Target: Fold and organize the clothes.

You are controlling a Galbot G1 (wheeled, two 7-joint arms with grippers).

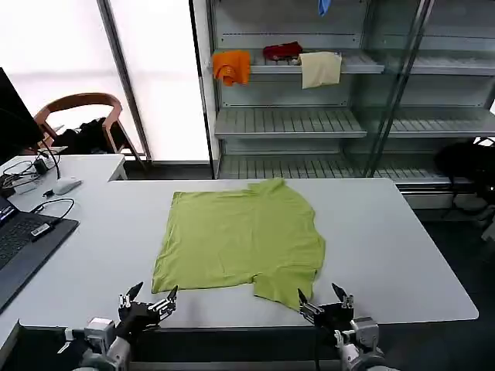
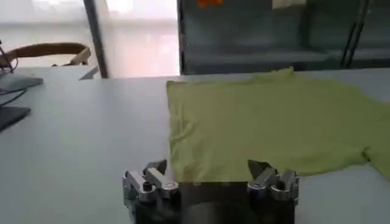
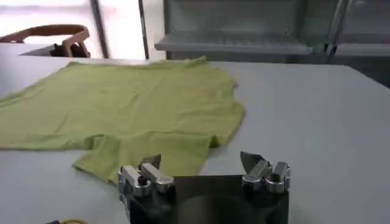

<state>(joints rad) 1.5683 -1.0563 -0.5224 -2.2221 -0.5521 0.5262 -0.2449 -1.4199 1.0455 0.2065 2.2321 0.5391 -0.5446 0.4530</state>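
A lime yellow-green T-shirt [image 1: 240, 239] lies spread flat in the middle of the white table [image 1: 387, 239]; a sleeve [image 1: 278, 287] points toward the front edge. My left gripper [image 1: 148, 297] hovers open at the table's front edge, just short of the shirt's front left corner [image 2: 183, 164]. At the front right, my right gripper [image 1: 322, 296] is open too, with the near sleeve [image 3: 140, 159] right ahead of it. Both hold nothing. The left gripper [image 2: 207, 171] and the right gripper [image 3: 201, 163] show their jaws spread wide in the wrist views.
A laptop [image 1: 19, 243], cables and a mouse [image 1: 66, 185] lie at the table's left side. Behind the table stands a shelf unit [image 1: 309, 124] with an orange cloth [image 1: 232, 66] and a cream cloth [image 1: 320, 68]. A chair [image 1: 81, 116] stands at the back left.
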